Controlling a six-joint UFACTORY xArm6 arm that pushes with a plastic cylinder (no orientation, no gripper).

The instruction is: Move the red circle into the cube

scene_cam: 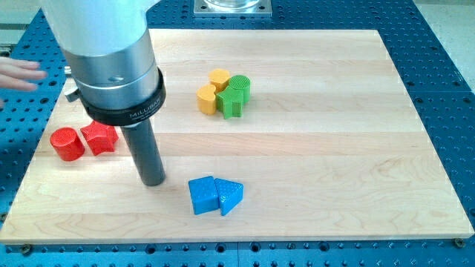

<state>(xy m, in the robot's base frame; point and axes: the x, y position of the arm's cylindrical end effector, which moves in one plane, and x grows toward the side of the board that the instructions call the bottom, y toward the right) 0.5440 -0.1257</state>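
Note:
The red circle (pixel 67 144) stands on the wooden board (pixel 312 156) at the view's left, touching a red star (pixel 99 138) on its right. The blue cube (pixel 202 196) sits near the view's bottom centre, with a blue triangle (pixel 230 195) against its right side. My tip (pixel 154 180) rests on the board between the two groups. It is to the right of and below the red star, and just left of and slightly above the blue cube, touching neither.
Two yellow blocks (pixel 210 91) and two green blocks (pixel 235 95) cluster at the board's upper middle. A blurred human hand (pixel 18 74) shows at the view's left edge. The blue perforated table (pixel 445 89) surrounds the board.

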